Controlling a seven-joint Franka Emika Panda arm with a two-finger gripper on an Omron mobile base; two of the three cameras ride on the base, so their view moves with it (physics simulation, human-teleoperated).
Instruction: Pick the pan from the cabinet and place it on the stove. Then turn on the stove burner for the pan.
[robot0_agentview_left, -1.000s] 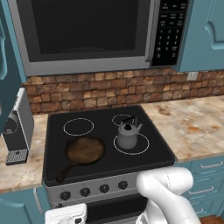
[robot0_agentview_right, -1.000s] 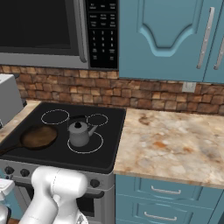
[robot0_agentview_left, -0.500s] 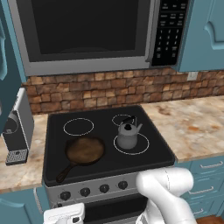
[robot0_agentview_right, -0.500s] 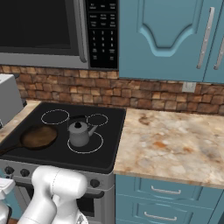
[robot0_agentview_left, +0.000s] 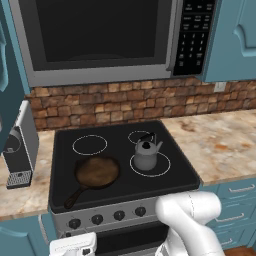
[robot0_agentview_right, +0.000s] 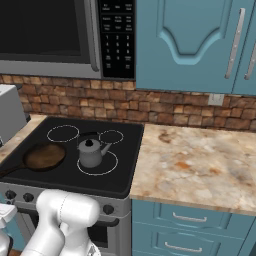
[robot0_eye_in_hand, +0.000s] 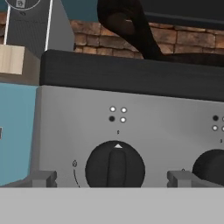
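Your gripper (robot0_eye_in_hand: 112, 178) has its fingers spread wide either side of the stove (robot0_agentview_left: 125, 167) knob (robot0_eye_in_hand: 114, 165) (pan (robot0_agentview_left: 96, 172) sits on the cooktop)

Grey kettle (robot0_agentview_left: 145, 154) upright on a white burner ring; steel-framed microwave (robot0_agentview_left: 100, 42) above a brick backsplash (robot0_agentview_right: 165, 110); speckled counter (robot0_agentview_right: 200, 165); grey appliance (robot0_agentview_left: 19, 147), possibly a coffee machine, at left.

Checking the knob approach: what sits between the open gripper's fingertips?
In the hand view, a black stove knob sits between the fingertips of the gripper, untouched.
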